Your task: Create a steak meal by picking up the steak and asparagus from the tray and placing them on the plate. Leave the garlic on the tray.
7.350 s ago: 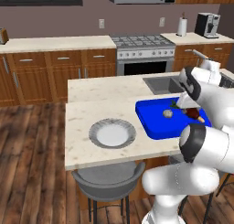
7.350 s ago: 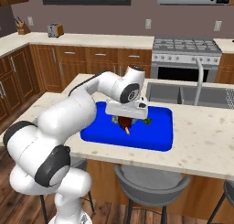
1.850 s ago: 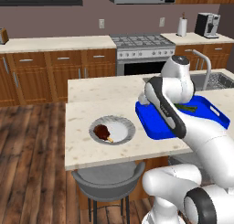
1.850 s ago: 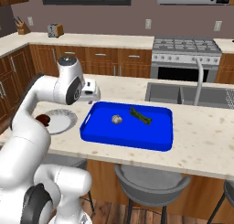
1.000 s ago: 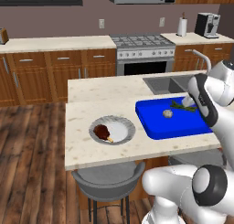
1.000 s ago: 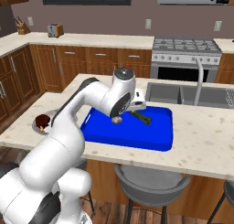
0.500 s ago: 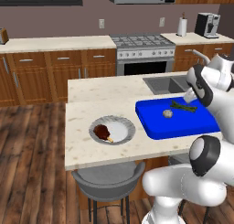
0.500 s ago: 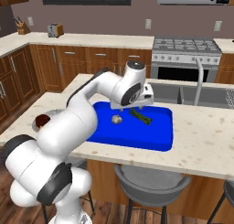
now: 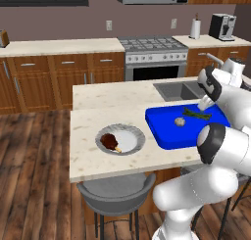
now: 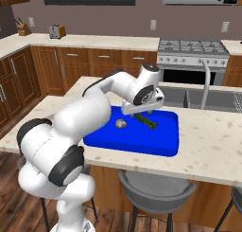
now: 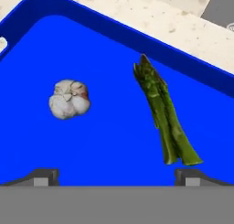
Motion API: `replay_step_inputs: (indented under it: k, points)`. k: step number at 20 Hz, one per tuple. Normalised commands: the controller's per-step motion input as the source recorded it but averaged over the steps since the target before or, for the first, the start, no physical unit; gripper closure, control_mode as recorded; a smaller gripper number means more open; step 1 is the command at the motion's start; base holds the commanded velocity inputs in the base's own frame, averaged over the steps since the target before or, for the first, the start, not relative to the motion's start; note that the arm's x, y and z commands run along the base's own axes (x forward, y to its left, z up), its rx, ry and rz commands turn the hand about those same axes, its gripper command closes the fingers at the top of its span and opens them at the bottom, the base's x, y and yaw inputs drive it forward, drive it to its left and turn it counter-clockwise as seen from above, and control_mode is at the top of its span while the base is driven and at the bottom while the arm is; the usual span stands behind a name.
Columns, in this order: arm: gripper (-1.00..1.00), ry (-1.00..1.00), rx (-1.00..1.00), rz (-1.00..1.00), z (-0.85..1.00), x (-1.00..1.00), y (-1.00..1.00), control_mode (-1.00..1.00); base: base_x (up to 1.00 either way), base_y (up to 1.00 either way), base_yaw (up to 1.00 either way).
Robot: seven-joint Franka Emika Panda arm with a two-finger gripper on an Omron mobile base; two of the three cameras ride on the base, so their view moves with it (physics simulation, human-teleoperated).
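So the step in hand looks like the asparagus pickup, since the steak (image 9: 111, 142) is already parked on the plate (image 9: 133, 134), bone end pointing toward 5 o'clock in the left base view.

In the hand view the pincer (image 11: 117, 175) is spread wide, nothing held, with its two tips poking up at the bottom edge. The asparagus (image 11: 165, 117) is lying flat on the blue tray (image 11: 114, 141), just past the tip on the 3 o'clock side and running up toward 11 o'clock. It's off-centre between the tips, so a sideways shift toward 3 o'clock is probably needed, plus a bit of wrist roll so the stalks get crossed rather than followed lengthwise. A grip around the middle of the bundle should be safest; the cut end is thick, the tips are skinny. A low, straight descent is called for, since the stalks sit right on the tray floor.

The garlic (image 11: 68, 98) is at about 11 o'clock from the pincer, well apart from the asparagus, so it shouldn't get bumped if the approach is kept on the asparagus side.

Looks-wise: a small bundle of dark green stalks, pointed at one end, bluntly cut at the other, slightly fanned. Farther out, the tray rim and the speckled table (image 11: 151, 15) can be seen beyond it.
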Motion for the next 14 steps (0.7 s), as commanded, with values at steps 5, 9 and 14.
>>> replay_step_inputs:
  k: [5, 9, 14]
  points:
    - [-1.0, 0.01, 0.0, 0.14, -0.3, 0.23, -0.21, -1.0, 0.0, 0.0, 0.0]
    - [-1.0, 0.0, 0.0, 0.11, -0.32, 0.27, -0.1, -1.0, 0.0, 0.0, 0.0]
    - [-1.0, 0.0, 0.0, 0.1, -0.33, 0.27, -0.06, -1.0, 0.0, 0.0, 0.0]
